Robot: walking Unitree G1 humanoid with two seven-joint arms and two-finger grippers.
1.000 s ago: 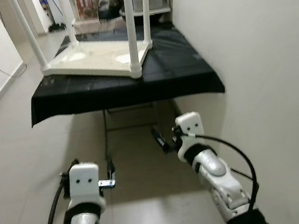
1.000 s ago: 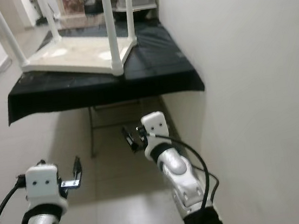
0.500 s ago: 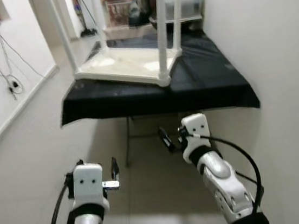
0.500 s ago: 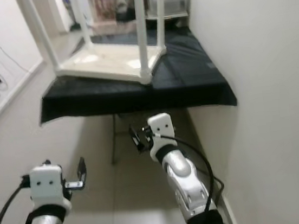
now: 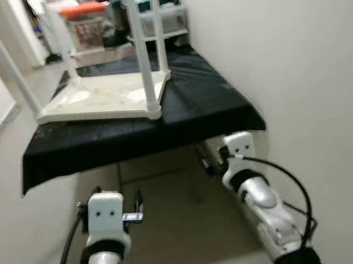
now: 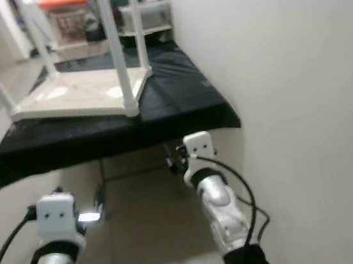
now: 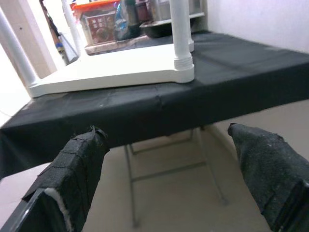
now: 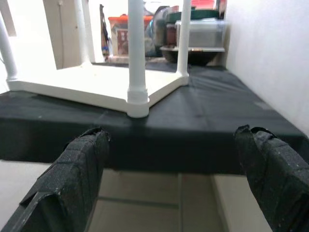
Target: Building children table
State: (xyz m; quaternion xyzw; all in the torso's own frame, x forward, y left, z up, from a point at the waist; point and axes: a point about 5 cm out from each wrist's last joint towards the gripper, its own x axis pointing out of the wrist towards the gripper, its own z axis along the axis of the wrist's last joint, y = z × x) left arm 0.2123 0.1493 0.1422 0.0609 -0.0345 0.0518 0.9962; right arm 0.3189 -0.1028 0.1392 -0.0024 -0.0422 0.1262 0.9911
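White children's table lies upside down on the tabletop, top face down, legs pointing up. It sits toward the near-left part of the black cloth that drapes the tabletop, its near right corner close to the front edge. Near right leg stands upright; the far right leg also upright just behind it. A near left leg leans outward to the left.

Tabletop runs along the white wall on the right. Folding metal legs visible beneath the cloth.

At the far end of the tabletop: a clear storage box with an orange lid, a dark bowl with a clear lidded container above it.

Left end effector held above table height, short of the front edge of the tabletop, fingers spread wide, nothing between them. Right end effector is above table height, in front of the front edge of the cloth, toward the wall side, fingers likewise spread apart and empty.
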